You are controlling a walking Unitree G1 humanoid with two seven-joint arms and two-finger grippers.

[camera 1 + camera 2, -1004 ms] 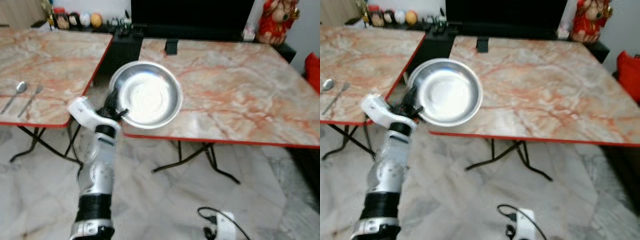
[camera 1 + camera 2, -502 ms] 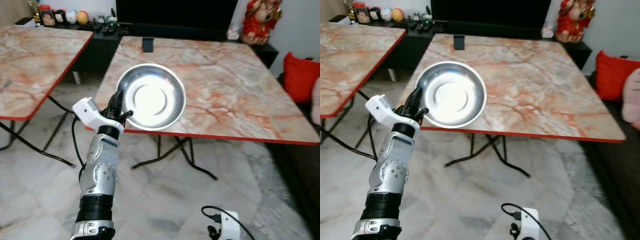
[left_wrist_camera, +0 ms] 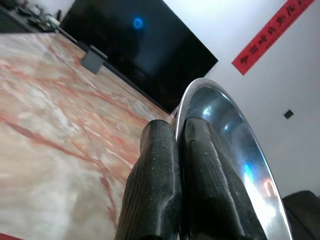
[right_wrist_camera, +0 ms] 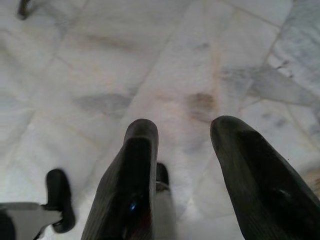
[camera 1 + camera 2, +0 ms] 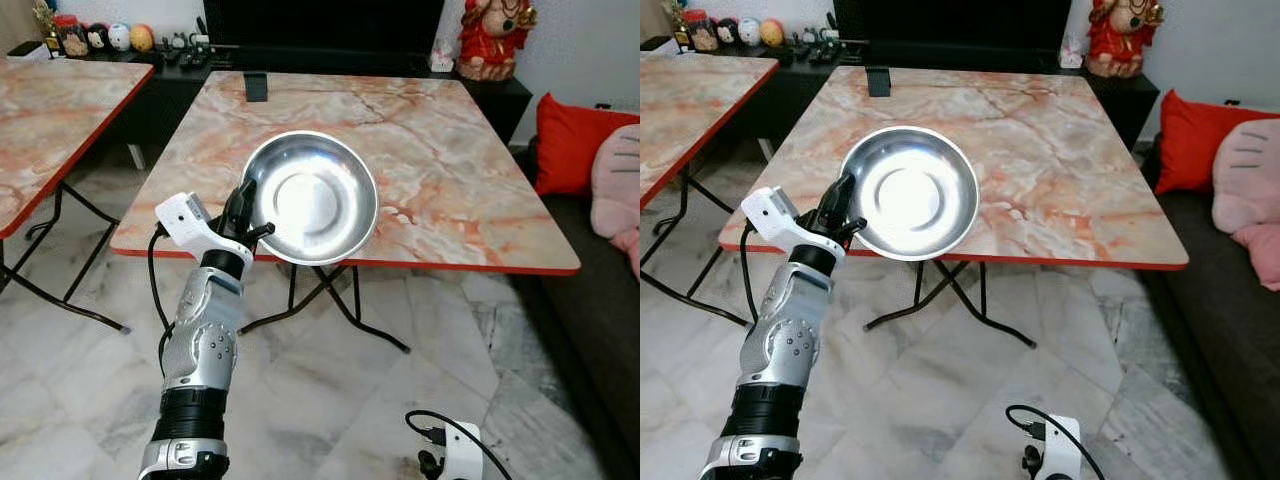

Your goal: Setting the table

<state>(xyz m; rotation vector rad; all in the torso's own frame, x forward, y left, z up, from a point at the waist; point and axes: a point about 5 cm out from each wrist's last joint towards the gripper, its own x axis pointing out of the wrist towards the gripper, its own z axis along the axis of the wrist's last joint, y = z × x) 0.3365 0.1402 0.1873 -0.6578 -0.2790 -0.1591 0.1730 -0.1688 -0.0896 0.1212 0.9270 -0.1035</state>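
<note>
A square orange-veined marble table with a red edge [image 5: 440,150] stands ahead on the pale marble floor [image 5: 330,400]. Above its near edge, the round shiny steel bowl [image 5: 312,197] is held tilted, its rim pinched by the clenched left end effector [image 5: 243,212]. The right end effector [image 4: 185,165] hangs released over the floor.

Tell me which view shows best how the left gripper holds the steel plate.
The left wrist view: the two black fingers pinch the steel plate at its rim, one on each face. The eye views show the whole plate carried over the near edge of the marble table, but the left gripper looks small there.
</note>
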